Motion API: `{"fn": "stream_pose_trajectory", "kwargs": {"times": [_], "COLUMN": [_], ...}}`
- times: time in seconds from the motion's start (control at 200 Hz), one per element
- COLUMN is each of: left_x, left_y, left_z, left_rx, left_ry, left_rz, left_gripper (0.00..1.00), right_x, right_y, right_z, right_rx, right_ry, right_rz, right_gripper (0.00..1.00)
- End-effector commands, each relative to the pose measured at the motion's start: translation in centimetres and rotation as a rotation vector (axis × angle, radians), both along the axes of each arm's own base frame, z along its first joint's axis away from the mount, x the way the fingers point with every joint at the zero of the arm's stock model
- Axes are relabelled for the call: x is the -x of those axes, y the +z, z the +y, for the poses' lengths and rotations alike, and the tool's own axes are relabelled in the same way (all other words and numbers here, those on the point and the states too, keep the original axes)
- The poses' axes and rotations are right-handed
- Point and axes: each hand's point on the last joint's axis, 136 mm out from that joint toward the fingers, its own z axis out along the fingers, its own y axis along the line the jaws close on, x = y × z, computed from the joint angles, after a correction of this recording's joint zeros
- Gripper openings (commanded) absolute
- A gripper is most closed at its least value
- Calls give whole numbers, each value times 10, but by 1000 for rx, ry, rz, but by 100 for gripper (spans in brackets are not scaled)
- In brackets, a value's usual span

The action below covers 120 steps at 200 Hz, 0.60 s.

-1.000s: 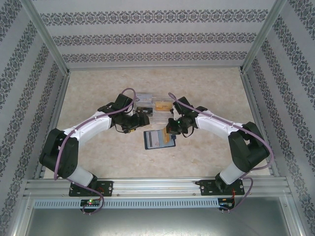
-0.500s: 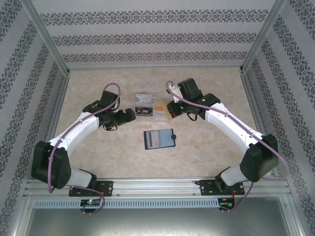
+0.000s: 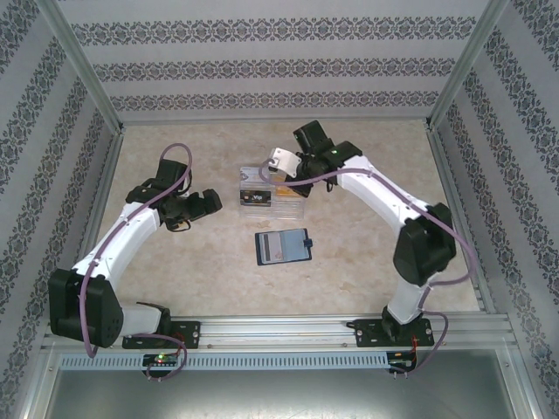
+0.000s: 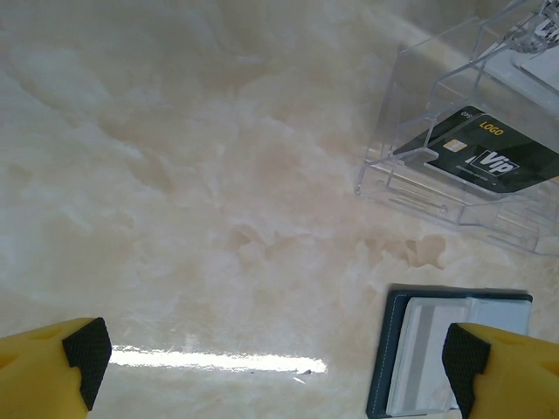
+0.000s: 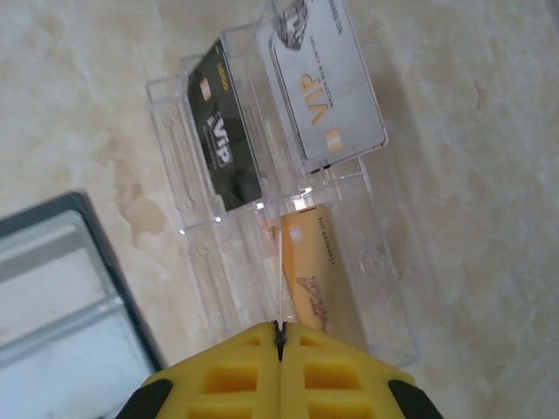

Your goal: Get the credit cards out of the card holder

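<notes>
We see the right gripper [image 5: 279,327] pinching a yellow-orange credit card [image 3: 282,160] at the back edge of the clear box [image 3: 293,208]. The left gripper [image 4: 275,353] is spread, left of it; the card holder [image 3: 283,247] lies in front.

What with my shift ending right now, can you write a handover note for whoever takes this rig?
Left gripper: open, empty, over the marbled table, to the left of the box.
Right gripper: shut, seemingly on a thin yellow-orange plastic card, above the clear plastic compartment box.
Dark navy folding card holder: lying open on the table, on the near side of the box.
Done: black VIP card, silver VIP card and yellow-orange card sit in the box.
Left: drop the held yellow-orange card in the box, then check the holder's pale pockets; I cannot tell whether cards are in them.
</notes>
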Motion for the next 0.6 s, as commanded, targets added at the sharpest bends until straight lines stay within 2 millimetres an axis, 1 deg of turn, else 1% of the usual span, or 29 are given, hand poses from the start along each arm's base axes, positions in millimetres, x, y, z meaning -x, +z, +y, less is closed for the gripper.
{"fn": "stream_pose_trajectory", "kwargs": {"times": [0.0, 0.13, 0.25, 0.415, 0.594], "left_x": [5, 3, 2, 2, 1], "left_y": [-4, -10, -14, -19, -20], "left_z": [9, 8, 7, 7, 7], "left_rx": [-28, -21, -12, -12, -11], "left_ry": [-6, -8, -11, -19, -28], "left_rz": [37, 59, 71, 87, 94], "left_gripper": [99, 99, 99, 99, 99], "right_x": [0, -12, -21, -22, -20], "right_y": [-13, -26, -28, -29, -42], "right_z": [-4, -4, -3, -1, -4], "right_rx": [136, 204, 241, 254, 287], "right_ry": [107, 133, 149, 176, 185], "right_rz": [-2, 14, 11, 32, 70], "right_gripper": [0, 0, 0, 0, 0]}}
